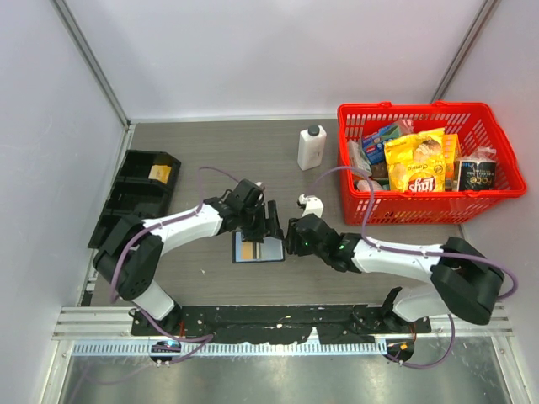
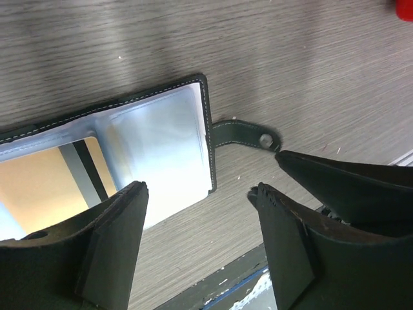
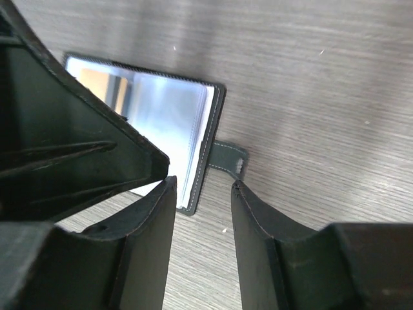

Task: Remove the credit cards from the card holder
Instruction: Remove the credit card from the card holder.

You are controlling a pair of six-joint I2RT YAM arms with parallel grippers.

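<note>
The card holder [image 1: 257, 249] lies open and flat on the table, its snap tab [image 2: 245, 134] sticking out from its right edge. A yellowish-orange card [image 2: 39, 188] shows in the left pocket, and it also shows in the top view [image 1: 245, 252]. The right half shows a glossy pale blue face [image 2: 161, 148] under clear plastic. My left gripper [image 2: 200, 194] is open and empty, hovering over the holder's right edge. My right gripper [image 3: 200, 182] is open and empty, just off that same edge near the tab [image 3: 227, 155]. The two grippers are close together.
A red basket [image 1: 421, 208] full of snack packs stands at the back right. A white bottle [image 1: 311, 148] stands behind the holder. A black compartment tray [image 1: 126, 202] holding a yellow item lies at the left. The table's front rail is close below the holder.
</note>
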